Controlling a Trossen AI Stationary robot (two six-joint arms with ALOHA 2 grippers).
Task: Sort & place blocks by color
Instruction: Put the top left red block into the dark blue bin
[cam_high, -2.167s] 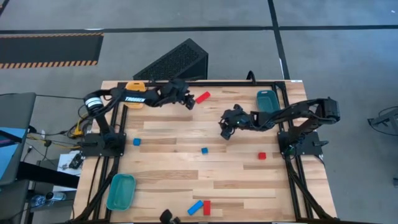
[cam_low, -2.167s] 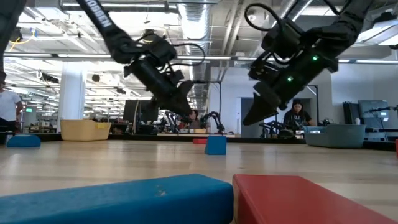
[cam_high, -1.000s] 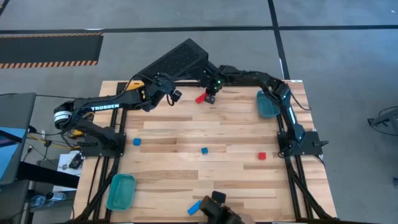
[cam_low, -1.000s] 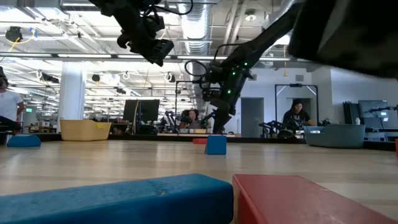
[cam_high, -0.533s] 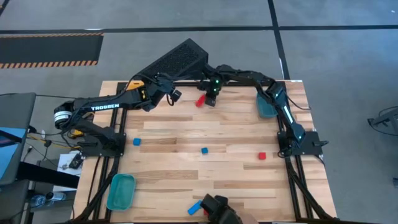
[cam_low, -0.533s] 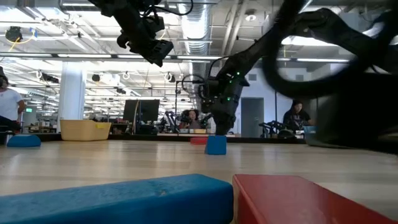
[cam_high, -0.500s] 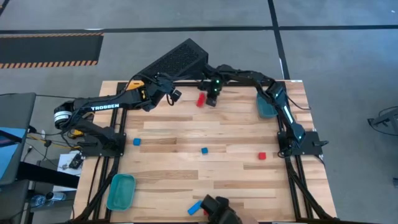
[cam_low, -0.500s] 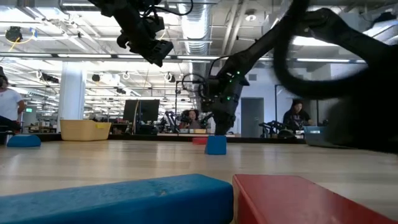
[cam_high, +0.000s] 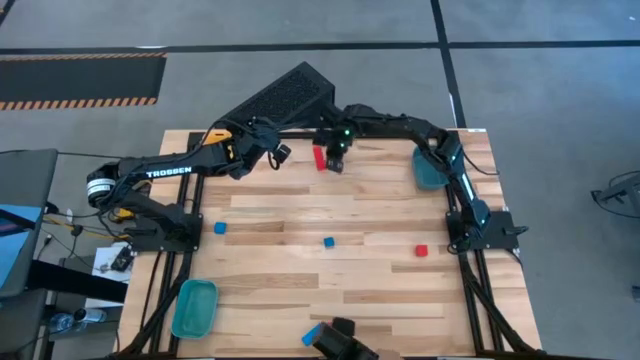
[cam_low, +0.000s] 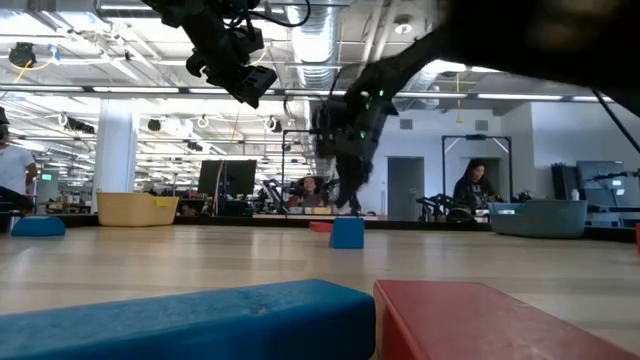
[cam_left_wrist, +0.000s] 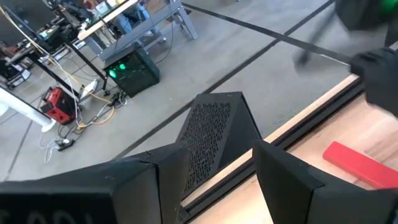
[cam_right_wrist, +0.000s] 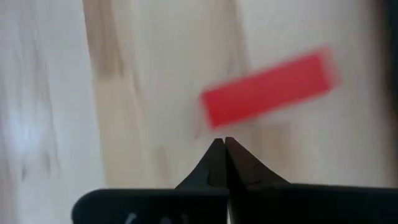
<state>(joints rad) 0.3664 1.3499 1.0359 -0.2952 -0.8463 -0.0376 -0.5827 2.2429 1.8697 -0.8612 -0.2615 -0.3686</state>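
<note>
A red bar block (cam_high: 320, 158) lies flat on the wooden table near its far edge, its length running near to far. My right gripper (cam_high: 336, 160) hangs shut just beside it on the right, raised off the table in the low view (cam_low: 348, 195). In its wrist view the closed tips (cam_right_wrist: 224, 143) stand next to the bar's edge (cam_right_wrist: 267, 96). My left gripper (cam_high: 282, 153) waits open in the air to the bar's left, with nothing between its fingers (cam_left_wrist: 217, 186). Two blue cubes (cam_high: 220, 228) (cam_high: 328, 242) and a red cube (cam_high: 421, 250) lie mid-table.
Teal trays stand at the far right (cam_high: 430, 167) and the near left (cam_high: 194, 307); a yellow tray (cam_high: 218, 138) shows under the left arm. A blue bar (cam_high: 314, 333) and a red bar (cam_low: 480, 320) lie by the near edge. A black wedge (cam_high: 285, 98) sits beyond the far edge.
My shut right gripper has swept toward the table's left against the red bar, which has turned from slanting to lying straight near-to-far. The gripper has then risen a little off the table.
</note>
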